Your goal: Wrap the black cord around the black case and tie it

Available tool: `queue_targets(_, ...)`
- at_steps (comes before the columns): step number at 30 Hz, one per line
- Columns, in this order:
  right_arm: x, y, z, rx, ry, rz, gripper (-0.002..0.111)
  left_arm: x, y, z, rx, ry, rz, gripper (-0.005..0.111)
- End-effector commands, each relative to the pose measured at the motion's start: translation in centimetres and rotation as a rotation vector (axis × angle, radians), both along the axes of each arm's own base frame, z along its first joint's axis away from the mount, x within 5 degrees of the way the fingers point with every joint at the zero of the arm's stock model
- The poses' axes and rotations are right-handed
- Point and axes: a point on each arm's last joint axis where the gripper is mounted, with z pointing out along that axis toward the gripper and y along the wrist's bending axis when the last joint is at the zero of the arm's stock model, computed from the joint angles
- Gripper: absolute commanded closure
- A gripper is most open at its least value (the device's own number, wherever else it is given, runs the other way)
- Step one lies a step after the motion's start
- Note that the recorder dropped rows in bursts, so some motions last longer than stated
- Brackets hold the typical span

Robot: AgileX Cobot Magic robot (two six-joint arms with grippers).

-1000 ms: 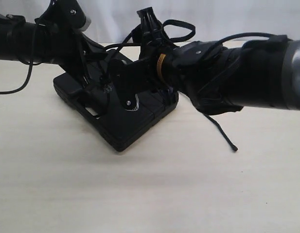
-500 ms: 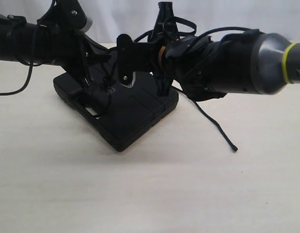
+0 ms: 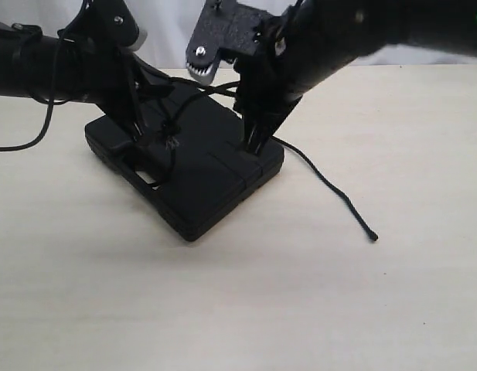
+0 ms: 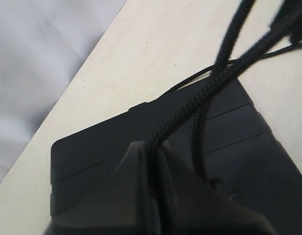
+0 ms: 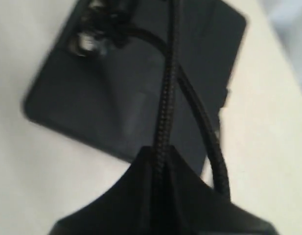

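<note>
The black case (image 3: pixel 199 182) lies flat on the pale table, one corner toward the camera. The black cord (image 3: pixel 331 189) crosses its lid and trails off the right side to a blunt tip on the table. My left gripper (image 3: pixel 141 135) is held well above the case's left part, shut on the black cord (image 4: pixel 190 105), which runs out from between its fingers over the black case (image 4: pixel 92 152). My right gripper (image 3: pixel 253 143) points down at the case's far right edge, shut on the black cord (image 5: pixel 165 107) above the black case (image 5: pixel 116 93). A knot shows on the lid (image 3: pixel 172 143).
The pale wooden table (image 3: pixel 300 294) spreads around the case. A white cloth backdrop (image 3: pixel 168 31) hangs behind. The left arm's thin cable (image 3: pixel 22 143) droops over the table at the left.
My right arm has swung upward and turned, lifting its wrist well above the case and its gripper has closed on the cord at the case's right edge. The left arm has not moved.
</note>
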Motion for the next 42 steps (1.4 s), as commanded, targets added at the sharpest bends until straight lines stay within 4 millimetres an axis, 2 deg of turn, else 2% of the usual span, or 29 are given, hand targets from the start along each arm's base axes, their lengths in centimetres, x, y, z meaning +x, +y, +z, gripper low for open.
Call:
queue_targets(1, 0.6, -1.6, 2.0, 0.189, 0.289, 0.036, 0.104, 0.3, 0.2, 0.3, 0.007, -0.015, 0.030, 0.107)
queue_targets(4, 1.9, -2.8, 3.1, 0.326, 0.425, -0.051, 0.104, 0.3, 0.2, 0.3, 0.007, -0.015, 0.030, 0.107)
queue_targets(7, 3.5, -3.5, 3.3, 0.493, 0.592, -0.148, 0.104, 0.3, 0.2, 0.3, 0.007, -0.015, 0.030, 0.107)
queue_targets(9, 4.8, -3.6, 2.8, 0.634, 0.689, -0.211, 0.104, 0.2, 0.2, 0.3, 0.002, -0.013, 0.023, 0.107)
queue_targets(13, 6.2, -3.0, 0.9, 0.759, 0.812, -0.256, 0.104, 0.2, 0.2, 0.3, 0.004, -0.014, 0.021, 0.106)
queue_targets(16, 7.1, -2.5, 0.2, 0.836, 0.853, -0.319, 0.104, 0.2, 0.2, 0.3, 0.008, -0.017, 0.019, 0.095)
queue_targets(21, 8.0, -2.5, 0.5, 0.935, 0.850, -0.415, 0.104, 0.3, 0.3, 0.3, 0.015, -0.020, 0.032, 0.058)
queue_targets(24, 8.0, -2.4, 0.7, 0.960, 0.864, -0.416, 0.104, 0.5, 0.7, 0.3, 0.042, -0.033, 0.079, 0.046)
queue_targets(27, 8.0, -2.4, 0.7, 0.966, 0.868, -0.432, 0.104, 0.6, 1.2, 0.8, 0.036, -0.048, 0.151, 0.046)
queue_targets(31, 8.0, -2.4, 0.7, 0.964, 0.875, -0.430, 0.104, 0.6, 2.1, 2.1, -0.063, -0.056, 0.317, 0.047)
queue_targets(33, 8.0, -2.4, 0.7, 0.964, 0.875, -0.430, 0.104, 0.6, 2.0, 2.3, -0.101, -0.048, 0.326, 0.047)
queue_targets(37, 7.8, -2.1, 0.8, 0.977, 0.889, -0.421, 0.104, 0.8, 0.7, 1.0, -0.151, 0.005, 0.198, 0.046)
queue_targets(42, 7.8, -2.1, 0.8, 0.984, 0.892, -0.421, 0.104, 2.6, 0.4, -0.1, -0.145, 0.021, 0.292, 0.046)
